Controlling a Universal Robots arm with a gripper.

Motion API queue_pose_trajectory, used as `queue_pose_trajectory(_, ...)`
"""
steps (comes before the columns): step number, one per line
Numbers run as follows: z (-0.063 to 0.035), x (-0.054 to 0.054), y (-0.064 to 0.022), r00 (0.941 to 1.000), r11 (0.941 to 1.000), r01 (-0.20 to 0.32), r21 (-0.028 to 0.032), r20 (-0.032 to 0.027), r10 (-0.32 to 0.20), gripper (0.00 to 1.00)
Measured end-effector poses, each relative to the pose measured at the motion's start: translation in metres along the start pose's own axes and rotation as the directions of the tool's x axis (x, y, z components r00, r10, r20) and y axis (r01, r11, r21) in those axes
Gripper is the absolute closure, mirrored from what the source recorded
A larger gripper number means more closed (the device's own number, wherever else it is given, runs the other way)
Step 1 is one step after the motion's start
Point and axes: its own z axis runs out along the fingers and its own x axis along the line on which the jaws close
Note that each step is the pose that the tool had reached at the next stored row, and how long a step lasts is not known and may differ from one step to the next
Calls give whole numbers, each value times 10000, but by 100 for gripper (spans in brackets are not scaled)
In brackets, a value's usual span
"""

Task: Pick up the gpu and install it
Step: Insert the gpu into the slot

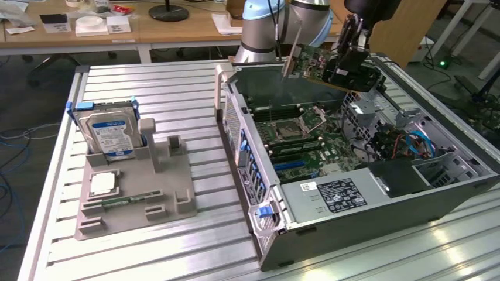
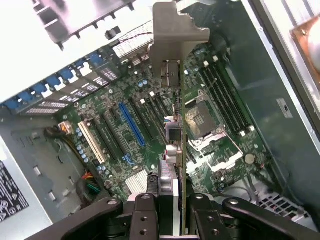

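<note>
Now you are gripping the thin dark-green rectangular circuit card, the gpu [image 1: 315, 63], firmly between the fingers of the black gripper [image 1: 349, 61]. It is hanging above the open grey metal computer case [image 1: 437, 193], over the green motherboard [image 1: 312, 146]. I judge you should be lining its lower edge with the long blue slot [image 2: 132, 125], holding it upright.

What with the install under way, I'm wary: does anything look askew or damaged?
Only the gpu stands out: clamped in the gripper, it hangs tilted above the open computer case, seated in no slot. No damage or spill shows; the hard drive stands in its holder.
</note>
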Motion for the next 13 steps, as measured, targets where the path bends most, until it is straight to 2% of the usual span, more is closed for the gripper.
queue_pose_trajectory(3, 0, 0, 0, 9990, 9990, 449, -10, -17, -449, 72)
queue_pose_trajectory(7, 0, 0, 0, 9945, 9945, 1049, -18, -37, -1049, 72)
queue_pose_trajectory(13, 2, 0, 0, 9803, 9803, 1975, 48, -37, -1975, 72)
